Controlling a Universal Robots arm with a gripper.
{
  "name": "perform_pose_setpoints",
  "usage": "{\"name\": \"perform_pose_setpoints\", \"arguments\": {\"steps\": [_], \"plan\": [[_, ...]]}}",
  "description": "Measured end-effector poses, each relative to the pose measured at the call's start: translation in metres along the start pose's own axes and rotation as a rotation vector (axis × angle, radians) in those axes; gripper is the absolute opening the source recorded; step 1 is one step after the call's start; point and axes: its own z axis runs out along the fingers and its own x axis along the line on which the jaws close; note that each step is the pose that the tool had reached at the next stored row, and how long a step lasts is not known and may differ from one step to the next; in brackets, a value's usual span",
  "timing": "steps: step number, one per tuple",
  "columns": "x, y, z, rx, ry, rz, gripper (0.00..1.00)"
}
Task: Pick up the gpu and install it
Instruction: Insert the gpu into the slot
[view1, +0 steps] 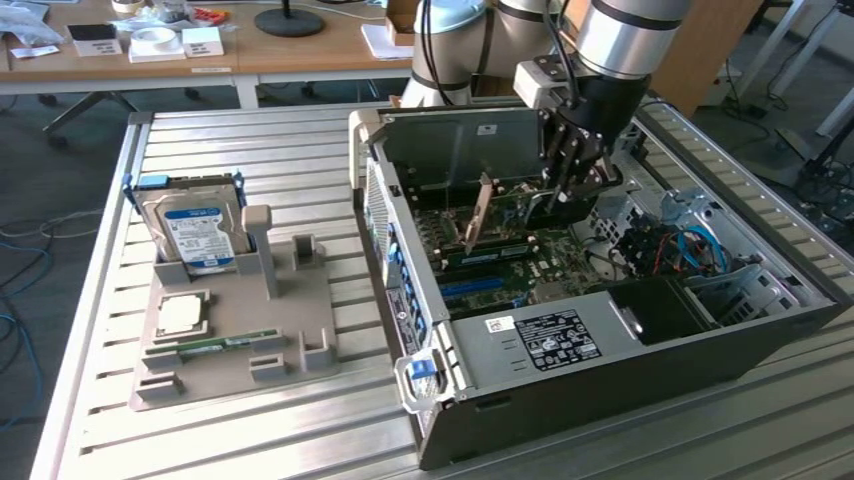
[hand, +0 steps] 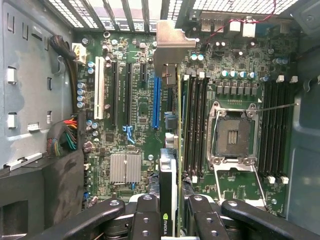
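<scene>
My gripper (view1: 571, 195) is down inside the open computer case (view1: 601, 350), shut on the gpu (view1: 514, 205). In the wrist view the gpu (hand: 178, 125) shows edge-on, a thin dark card running away from my gripper (hand: 173, 212) with its pale metal bracket (hand: 172, 42) at the far end by the case's rear slots. The black fingers (hand: 145, 215) press on both faces of the card. The card hangs over the motherboard (hand: 135, 65), just beside the long blue slot (hand: 156, 100). I cannot tell whether its edge touches the slot.
A grey fixture (view1: 227, 330) on the exterior view's left holds a silver hard drive (view1: 194, 232), a CPU (view1: 180, 313) and a RAM stick (view1: 227, 343). Memory slots (hand: 197, 125), the open CPU socket (hand: 232, 135) and cable bundles (hand: 67, 135) flank the card inside the case.
</scene>
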Motion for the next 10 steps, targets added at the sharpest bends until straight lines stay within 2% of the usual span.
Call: {"name": "perform_pose_setpoints", "arguments": {"steps": [10], "plan": [[0.0001,0.0,0.0018,0.0,0.0,0.0,0.27]]}}
